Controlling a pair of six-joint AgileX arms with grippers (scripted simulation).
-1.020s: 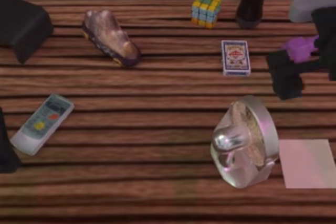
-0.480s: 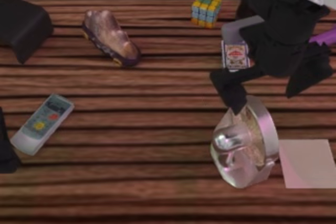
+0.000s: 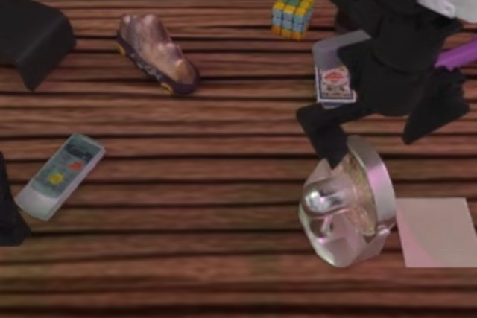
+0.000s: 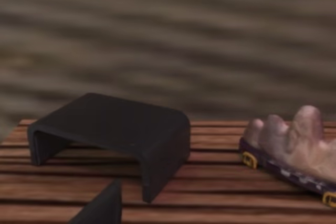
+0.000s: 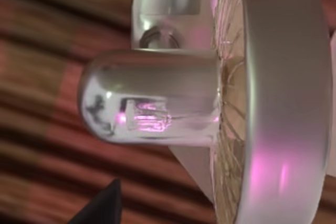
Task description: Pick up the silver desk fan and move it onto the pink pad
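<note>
The silver desk fan (image 3: 346, 206) lies at the front right of the table, its chrome hub (image 3: 322, 200) bulging toward the left. Right beside it, near the table's right edge, lies the pink pad (image 3: 438, 232), flat and bare. My right gripper (image 3: 376, 128) hangs open just behind and above the fan, one finger over the fan's rear rim and the other spread out to the right. In the right wrist view the fan (image 5: 220, 103) fills the picture, with one dark fingertip (image 5: 107, 203) short of the hub. My left gripper (image 3: 6, 214) stays parked at the left edge.
A patterned card box (image 3: 334, 83) lies partly under my right arm. A colour cube (image 3: 292, 13) stands at the back, and a shoe (image 3: 156, 53) lies at the back left. A black stand (image 3: 30, 35) sits in the far left corner and a remote (image 3: 59, 175) at the left.
My right arm swung in from the right edge to above the fan's back, covering the bottle and part of the card box. The fan and the pad have not moved.
</note>
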